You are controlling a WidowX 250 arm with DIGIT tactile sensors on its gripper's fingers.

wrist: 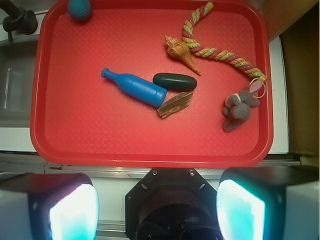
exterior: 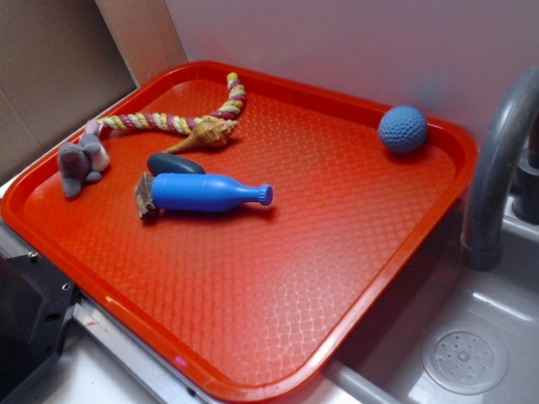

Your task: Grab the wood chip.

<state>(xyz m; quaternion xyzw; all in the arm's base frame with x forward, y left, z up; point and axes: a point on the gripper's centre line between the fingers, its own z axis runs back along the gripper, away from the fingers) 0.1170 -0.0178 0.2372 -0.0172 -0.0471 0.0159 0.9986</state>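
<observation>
Tray (wrist: 150, 145) with wood chip (wrist: 175, 104), bottle (wrist: 135, 87)

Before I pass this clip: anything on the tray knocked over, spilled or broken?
Nothing spilled or visibly broken. The blue bottle lies on its side on the red tray, its base against the wood chip, with the dark stone right beside both. The hand is open, off the tray.

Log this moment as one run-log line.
phase: pre-approach | gripper: open, high above red tray | wood chip: untouched, against blue bottle base, beside dark stone
</observation>
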